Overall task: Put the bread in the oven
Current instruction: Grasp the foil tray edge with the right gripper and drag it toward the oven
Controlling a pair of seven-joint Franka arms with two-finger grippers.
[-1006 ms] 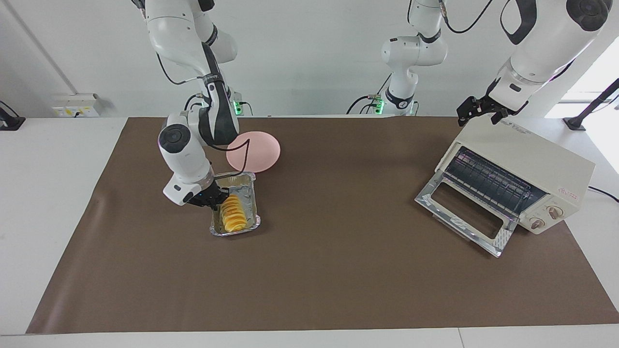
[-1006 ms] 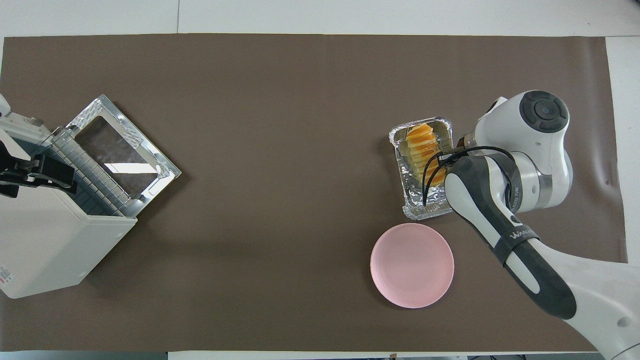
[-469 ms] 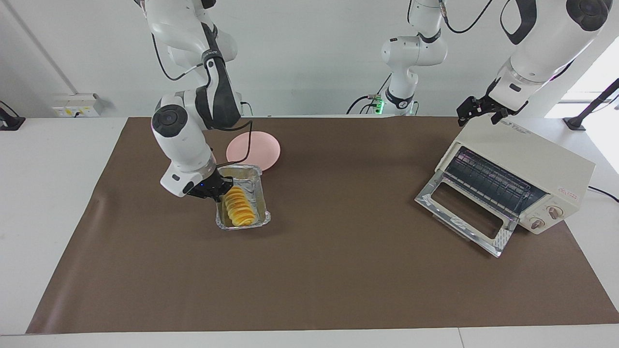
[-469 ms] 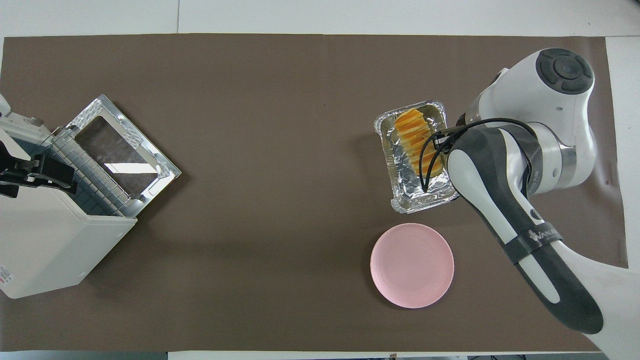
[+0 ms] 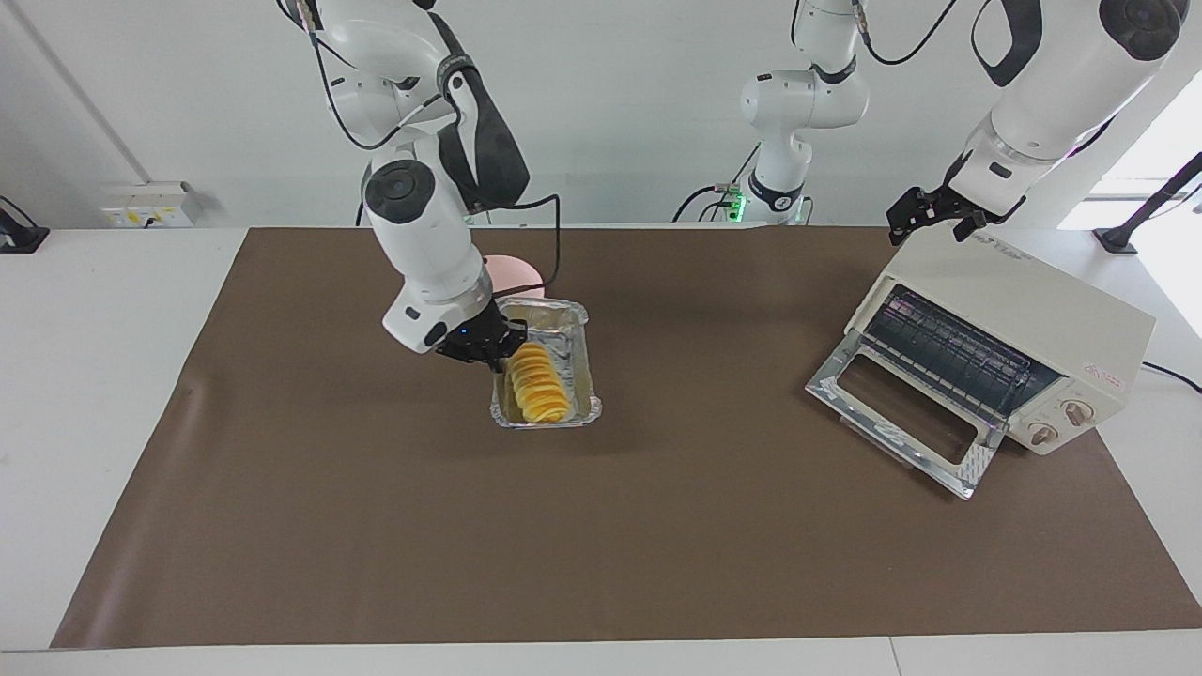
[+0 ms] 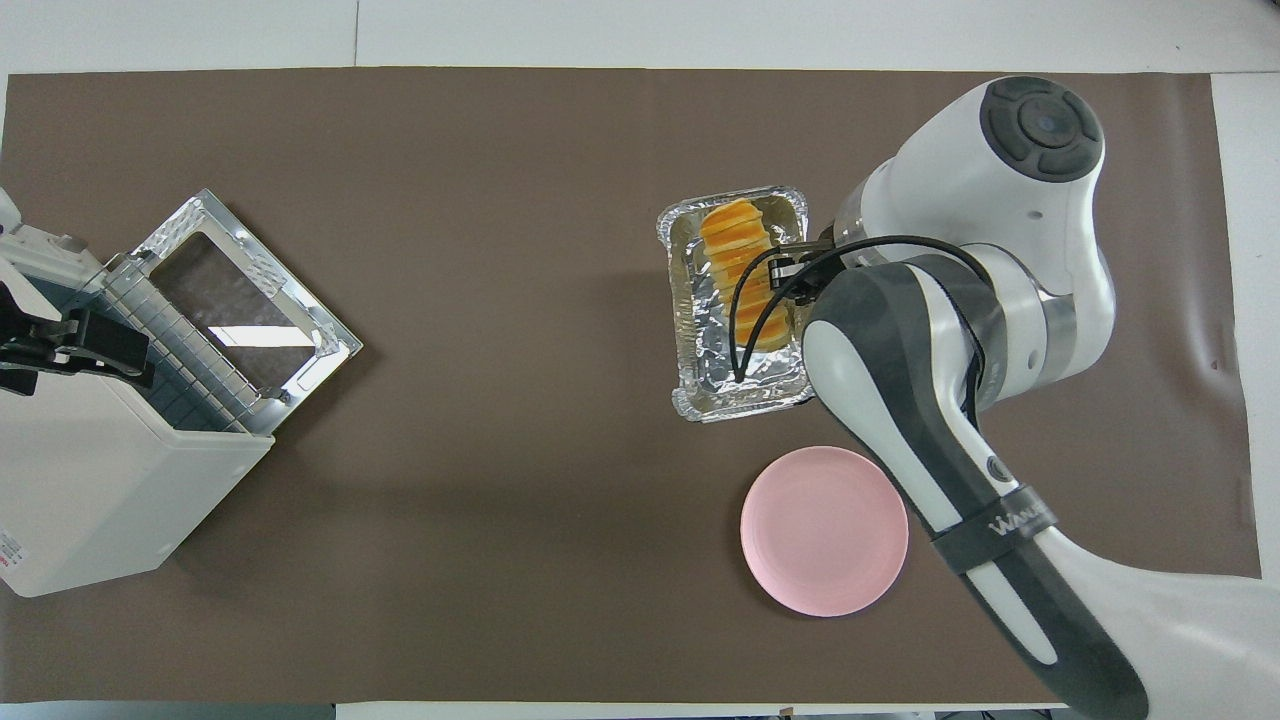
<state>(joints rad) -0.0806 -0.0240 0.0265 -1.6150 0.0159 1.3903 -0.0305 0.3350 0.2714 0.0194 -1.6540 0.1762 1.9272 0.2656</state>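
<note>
Now the right end effector (image 5: pixel 495 359), pinching the foil tray's (image 5: pixel 579 376) rim, carries the bread (image 5: pixel 536 394), lengthwise inside, well apart from the oven (image 5: pixel 1014 319), where the spread left end effector (image 5: pixel 930 218) waits above.

We list: tray (image 5: pixel 580 368), crinkled shiny foil; plate (image 6: pixel 824 530), smooth matt pink; oven (image 5: pixel 1024 310), cream body, glass door, wire rack; surface (image 5: pixel 657 545), matt brown covering.
</note>
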